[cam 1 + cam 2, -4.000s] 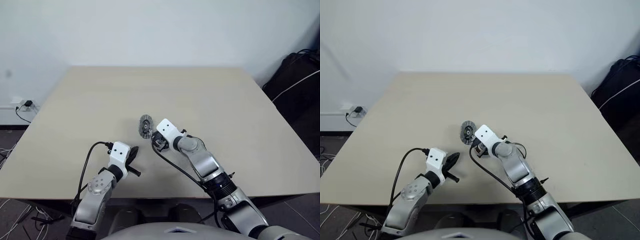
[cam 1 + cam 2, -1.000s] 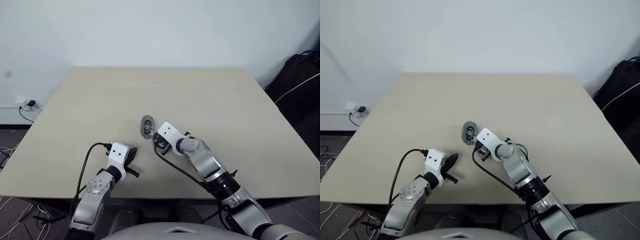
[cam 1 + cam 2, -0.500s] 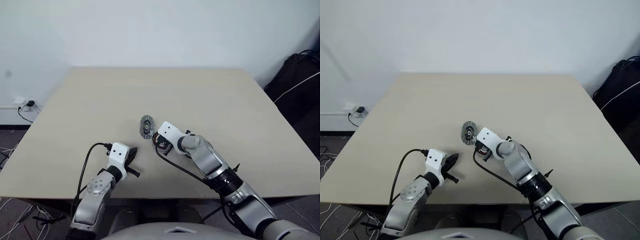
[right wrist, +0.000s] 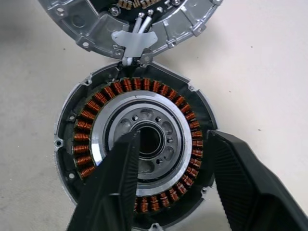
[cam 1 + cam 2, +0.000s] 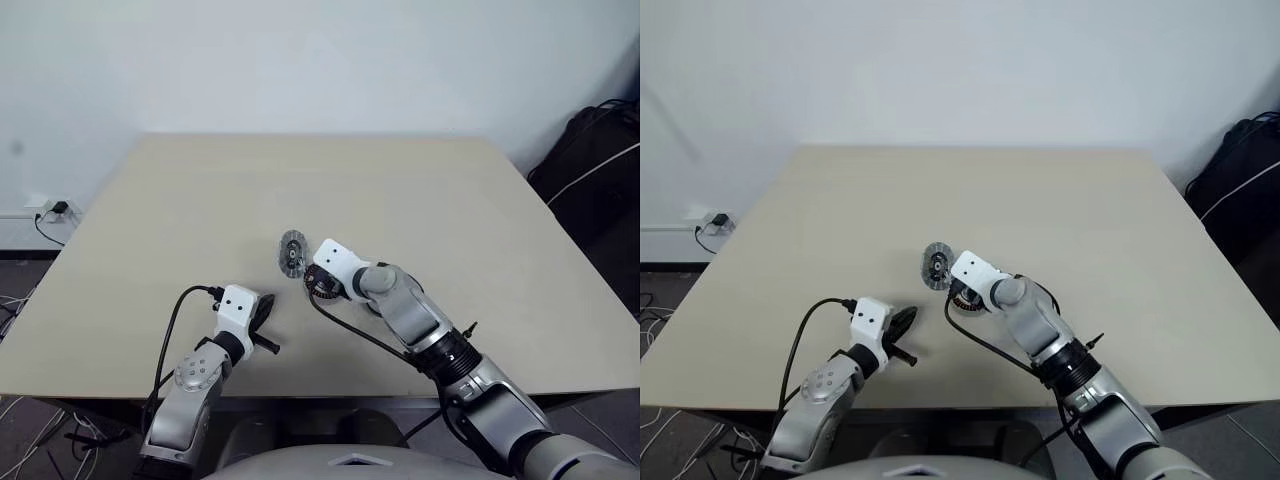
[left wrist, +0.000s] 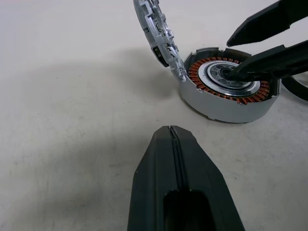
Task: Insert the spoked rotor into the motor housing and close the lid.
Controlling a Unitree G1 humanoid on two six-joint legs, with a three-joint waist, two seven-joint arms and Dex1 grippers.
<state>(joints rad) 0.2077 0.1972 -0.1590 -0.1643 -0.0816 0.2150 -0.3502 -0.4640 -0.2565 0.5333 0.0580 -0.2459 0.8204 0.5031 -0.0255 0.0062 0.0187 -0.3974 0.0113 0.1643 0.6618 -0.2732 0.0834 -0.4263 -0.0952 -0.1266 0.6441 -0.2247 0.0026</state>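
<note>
Rotor (image 4: 144, 139) seated in housing (image 6: 226, 91), one parted right finger (image 4: 113, 187) in its bore. Lid (image 6: 159, 33), rigid, thin, slick metal, leans on the housing: pinch its rim. Left fingers (image 6: 175, 187) shut, empty.

So the motor housing (image 4: 134, 154) lies flat mid-table, copper windings ringing the silvery spoked rotor (image 4: 144, 139) seated inside, with the lid (image 6: 159, 31) tilted up against its 11 o'clock edge.

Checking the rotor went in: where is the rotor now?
The rotor sits inside the housing near the table's middle, under the right gripper.
</note>
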